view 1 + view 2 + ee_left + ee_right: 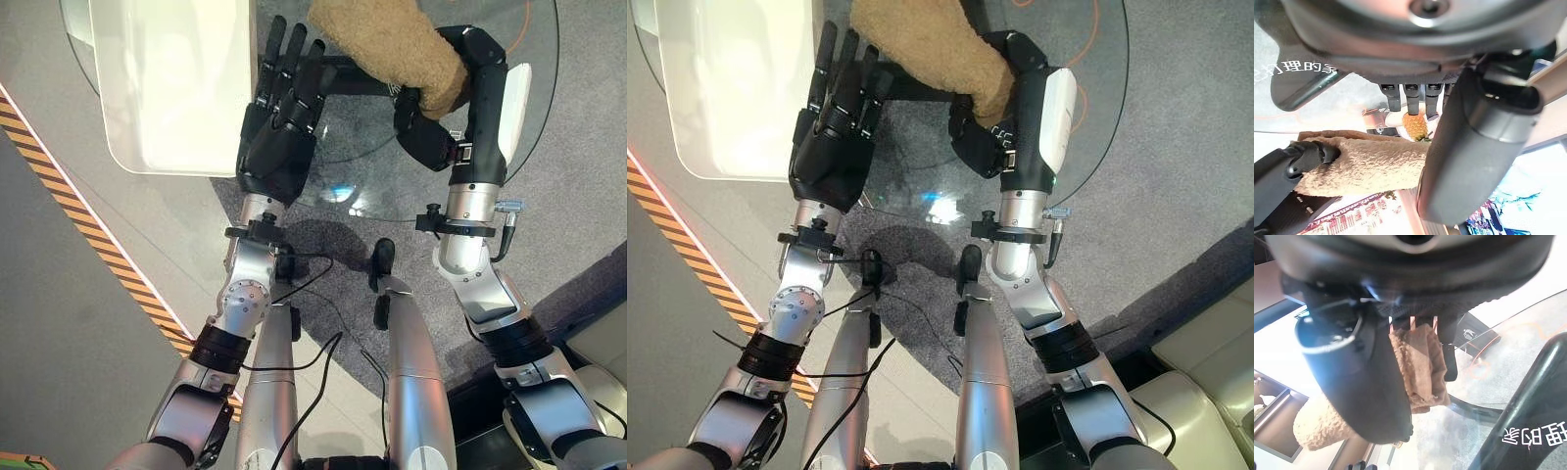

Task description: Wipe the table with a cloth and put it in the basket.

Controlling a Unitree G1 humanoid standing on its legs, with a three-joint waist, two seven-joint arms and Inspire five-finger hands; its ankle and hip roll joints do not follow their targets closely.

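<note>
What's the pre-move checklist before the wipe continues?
1. Cloth held: ok, right hand has its fingers curled round the tan cloth.
2. Left hand free: ok, fingers straight, holding nothing, over the glass table.
3. Cloth flat on the glass: no, it is held above the table.
4. Left hand apart from the cloth: ok in the head views, but close beside it.
5. Basket located: cannot tell.
6. White tray off the wipe path: cannot tell; it lies beside the left hand.
</note>
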